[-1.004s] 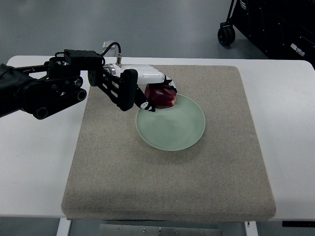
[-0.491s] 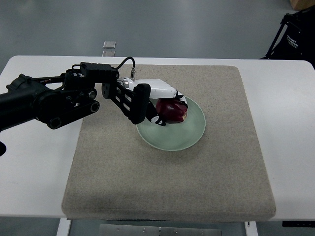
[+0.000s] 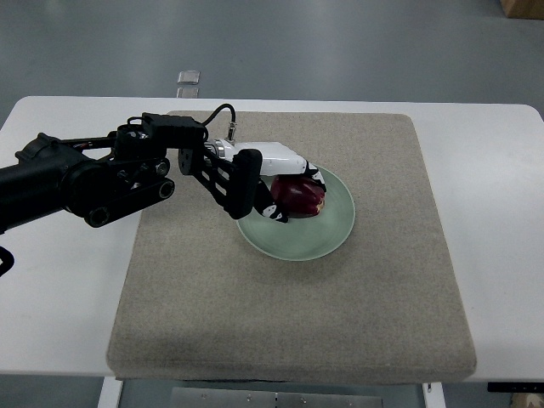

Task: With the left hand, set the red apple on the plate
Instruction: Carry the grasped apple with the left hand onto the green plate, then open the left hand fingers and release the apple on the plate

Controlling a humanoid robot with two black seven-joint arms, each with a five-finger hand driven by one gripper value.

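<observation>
Fingers [image 3: 285,214] of the left hand [image 3: 276,174] were curled around the red apple [image 3: 298,195], clamped on it from the near and far sides, with the white shell of the hand lying over the fruit's left part. The apple sat over the far half of the pale green plate [image 3: 327,229], low against its surface, though whether it actually touched the plate could not be told from this steep view. The plate lay on a grey-beige mat [image 3: 289,323], slightly above the mat's middle, and the mat covered most of a white table [image 3: 501,255]. The black left arm [image 3: 85,178] reached in from the left edge, crossing the table's left margin and the mat's upper left corner, with a black cable [image 3: 219,115] looping above the wrist. A black linkage plate [image 3: 225,183] at the wrist hung over the plate's left rim and hid part of it. Beyond the table's far edge, on the grey floor, lay a small pale object [image 3: 189,76], too small to identify.
</observation>
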